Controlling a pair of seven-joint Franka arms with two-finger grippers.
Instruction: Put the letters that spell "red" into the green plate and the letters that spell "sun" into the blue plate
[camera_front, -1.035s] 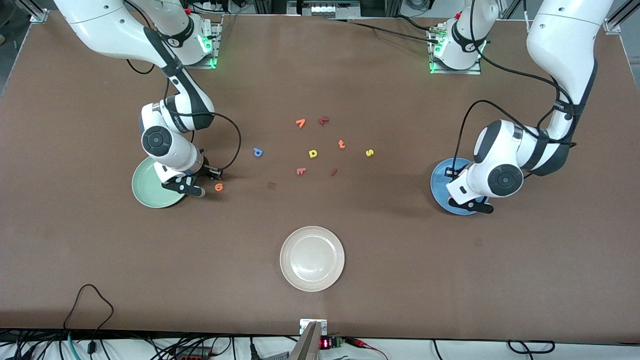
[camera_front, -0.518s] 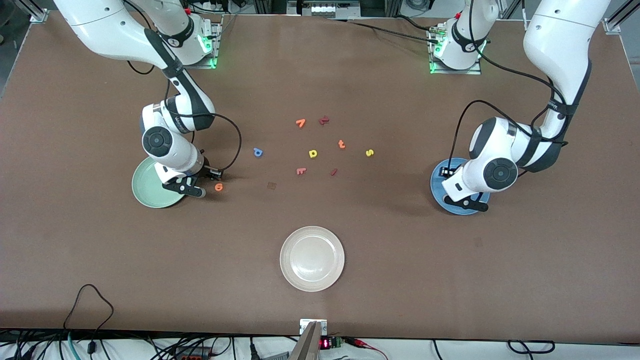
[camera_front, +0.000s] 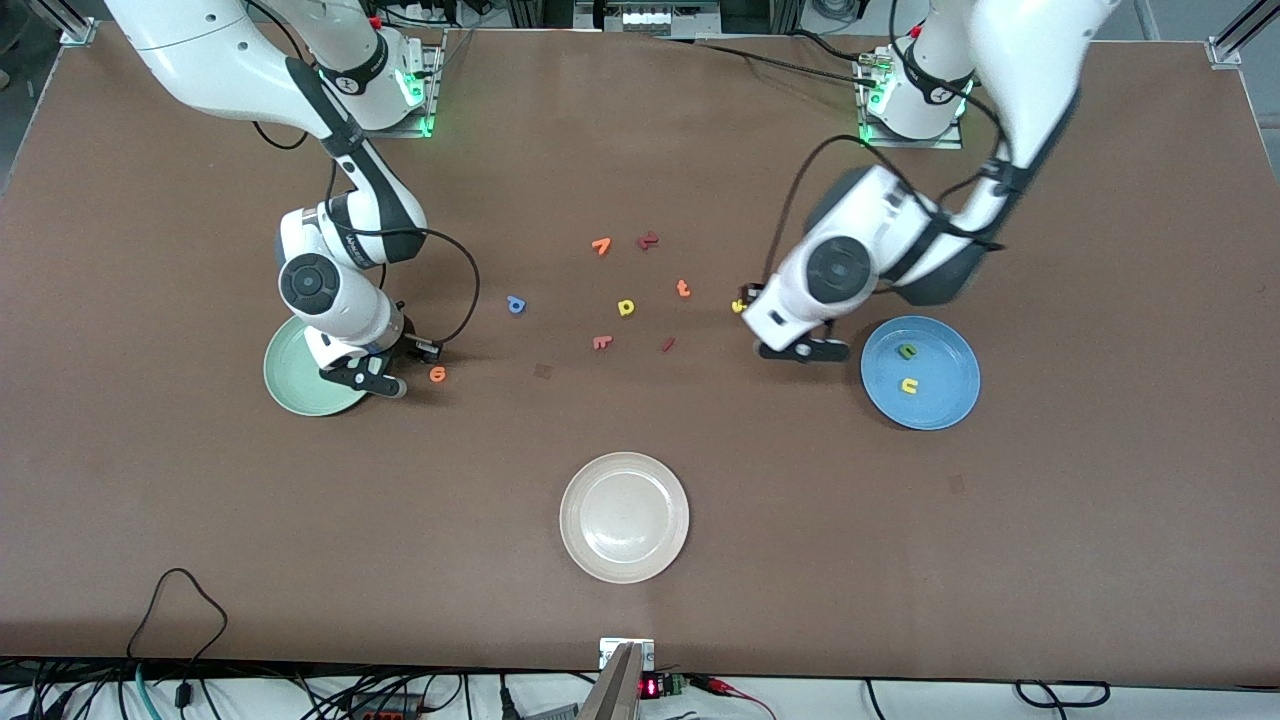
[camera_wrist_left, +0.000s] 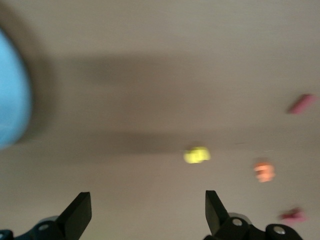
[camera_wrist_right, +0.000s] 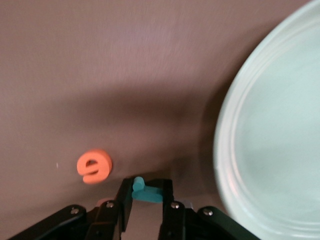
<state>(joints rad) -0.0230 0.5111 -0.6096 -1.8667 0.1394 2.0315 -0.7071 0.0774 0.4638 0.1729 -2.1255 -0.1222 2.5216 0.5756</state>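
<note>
Right gripper (camera_wrist_right: 142, 196) clamped on teal "r" (camera_wrist_right: 145, 192), just beside green plate (camera_front: 290, 375) and orange "e" (camera_front: 437, 374). Left gripper (camera_wrist_left: 145, 212) spread wide over tabletop (camera_front: 640, 600) near yellow "s" (camera_wrist_left: 196, 155). Green "n" (camera_front: 907, 351) and yellow "u" (camera_front: 909, 385) in blue plate (camera_front: 945, 400). Blue "d" (camera_front: 516, 305) on tabletop.

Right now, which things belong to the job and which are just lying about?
Job: pale green plate; bright blue plate; foam letters: green n, yellow u in it, yellow s, blue d, orange e, teal r in right gripper.
Lying about: cream plate; foam letters: yellow p, orange t, orange 7, pink r, dark red letter, red stroke.
</note>
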